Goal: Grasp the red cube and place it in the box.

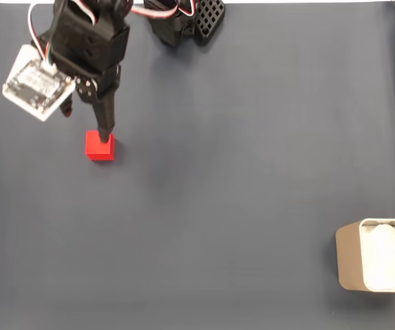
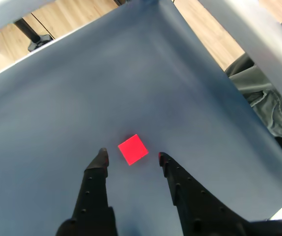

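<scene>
The red cube (image 1: 100, 146) lies on the dark grey-blue mat at the left of the fixed view. My gripper (image 1: 105, 132) points down over it from above, its black fingers reaching the cube's upper edge. In the wrist view the red cube (image 2: 133, 149) sits flat on the mat, just ahead of and between the two black fingertips (image 2: 101, 156). My gripper (image 2: 131, 157) is open, wider than the cube, and touches nothing. The box (image 1: 352, 258), a tan-brown one with white padding inside, stands far off at the lower right edge, partly cut off.
A black perforated part (image 1: 204, 17) and the arm's base sit at the mat's top edge. A white circuit board (image 1: 36, 82) rides beside the wrist. In the wrist view, wooden floor (image 2: 72, 14) and grey cloth (image 2: 261, 101) lie beyond the mat's edges.
</scene>
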You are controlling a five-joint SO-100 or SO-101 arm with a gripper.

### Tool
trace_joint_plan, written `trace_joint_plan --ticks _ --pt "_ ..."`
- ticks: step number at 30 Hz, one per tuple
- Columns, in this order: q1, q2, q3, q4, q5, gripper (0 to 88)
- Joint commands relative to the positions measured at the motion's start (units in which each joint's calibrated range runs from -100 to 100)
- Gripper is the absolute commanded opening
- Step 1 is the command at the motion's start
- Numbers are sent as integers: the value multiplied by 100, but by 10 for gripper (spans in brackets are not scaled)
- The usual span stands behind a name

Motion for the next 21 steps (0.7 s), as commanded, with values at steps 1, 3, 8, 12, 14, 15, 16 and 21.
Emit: trace_joint_plan --ticks 1,3,8,12,14,15,16,21 --pt "139 30 311 -603 88 259" --pt "174 47 475 -775 107 271" --pt "224 186 740 -1144 147 299" --pt "238 281 1004 -1505 190 324" --pt "238 298 1223 -1734 249 334" --pt "238 307 1333 -1849 278 338" --pt "238 307 1433 -1939 293 340" --pt "202 402 1789 -2283 347 351"
